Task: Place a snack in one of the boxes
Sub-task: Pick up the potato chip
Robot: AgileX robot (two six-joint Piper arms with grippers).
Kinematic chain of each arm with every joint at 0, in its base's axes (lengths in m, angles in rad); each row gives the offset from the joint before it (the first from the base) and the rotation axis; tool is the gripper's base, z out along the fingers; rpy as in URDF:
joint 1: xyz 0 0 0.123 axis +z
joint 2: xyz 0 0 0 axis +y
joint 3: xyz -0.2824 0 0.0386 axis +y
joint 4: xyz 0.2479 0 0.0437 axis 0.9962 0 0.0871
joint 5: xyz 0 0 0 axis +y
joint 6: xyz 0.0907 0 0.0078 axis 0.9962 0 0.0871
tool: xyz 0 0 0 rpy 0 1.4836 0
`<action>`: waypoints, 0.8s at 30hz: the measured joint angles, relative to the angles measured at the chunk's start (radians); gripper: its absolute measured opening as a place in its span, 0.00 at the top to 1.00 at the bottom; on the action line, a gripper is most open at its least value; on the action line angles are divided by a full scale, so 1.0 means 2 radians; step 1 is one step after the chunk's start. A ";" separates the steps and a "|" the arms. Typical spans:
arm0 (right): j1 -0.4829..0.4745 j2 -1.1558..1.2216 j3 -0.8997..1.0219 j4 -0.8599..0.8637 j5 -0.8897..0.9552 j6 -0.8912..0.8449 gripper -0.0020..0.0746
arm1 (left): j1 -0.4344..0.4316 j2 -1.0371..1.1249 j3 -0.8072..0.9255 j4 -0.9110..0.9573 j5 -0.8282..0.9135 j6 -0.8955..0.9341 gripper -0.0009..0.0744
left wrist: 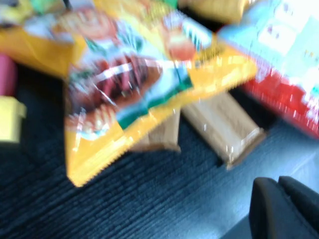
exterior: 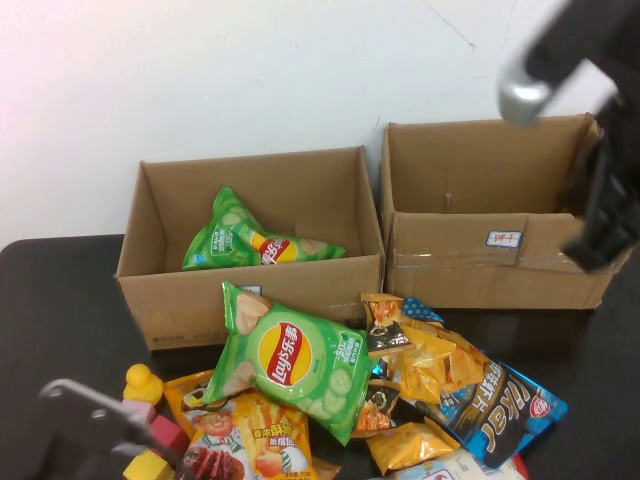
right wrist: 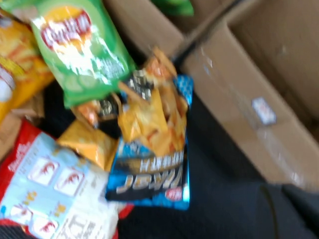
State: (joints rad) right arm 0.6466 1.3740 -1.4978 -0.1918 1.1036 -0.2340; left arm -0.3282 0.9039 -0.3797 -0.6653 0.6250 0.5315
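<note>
Presently on the black table (exterior: 60, 300):

1. Plain brown box (exterior: 250, 290): open-topped and untaped, at the robot's left of the pair, with a small pale label high on its front wall.
2. Green crisp bag (exterior: 250, 240): lies inside the plain brown box, tilted against its back wall.
3. Taped box (exterior: 480, 250): stands just beside the plain brown box on the right. It has clear tape along the front and a blue-edged white sticker (exterior: 504, 239).
4. Second green crisp bag (exterior: 285, 360): outside, its top corner leaning on the plain brown box's front wall, the rest lying over the snack heap.
5. Yellow fries bag (exterior: 245, 440): lies under the second green bag's lower edge, at the near side.
6. Small orange packets (exterior: 420, 360): heaped in front of the gap between the boxes.
7. Blue-and-black bag (exterior: 500, 405): lies partly under the orange packets.
8. White-and-red shrimp pack (right wrist: 55, 189): lies at the near edge of the heap.
9. Yellow duck toy (exterior: 143, 383): sits left of the heap, above pink and yellow blocks.
10. Left gripper (exterior: 90, 420): low at the near left, clenched, with nothing seen in it.
11. Right gripper (exterior: 605, 235): raised by the taped box's right end, clenched, with nothing seen in it.
</note>
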 joint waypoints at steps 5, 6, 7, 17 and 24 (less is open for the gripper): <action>0.000 -0.053 0.103 -0.045 -0.029 0.058 0.97 | -0.079 0.105 -0.033 0.054 -0.063 -0.070 0.99; 0.000 -0.063 0.120 -0.055 -0.032 0.069 0.97 | -0.095 0.127 -0.038 0.073 -0.079 -0.093 0.99; 0.000 -0.071 0.136 -0.064 -0.035 0.078 0.97 | -0.107 0.147 -0.042 0.090 -0.092 -0.113 0.99; 0.000 -0.110 0.194 -0.143 -0.054 0.139 0.97 | -0.236 0.310 -0.049 0.226 -0.205 -0.256 0.99; 0.000 -0.110 0.194 -0.150 -0.059 0.141 0.98 | -0.245 0.404 -0.067 0.277 -0.282 -0.266 0.93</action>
State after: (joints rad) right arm 0.6466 1.1531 -1.1093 -0.4916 0.9863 0.0486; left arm -0.8176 1.7115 -0.5128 -0.1120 0.0614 0.0000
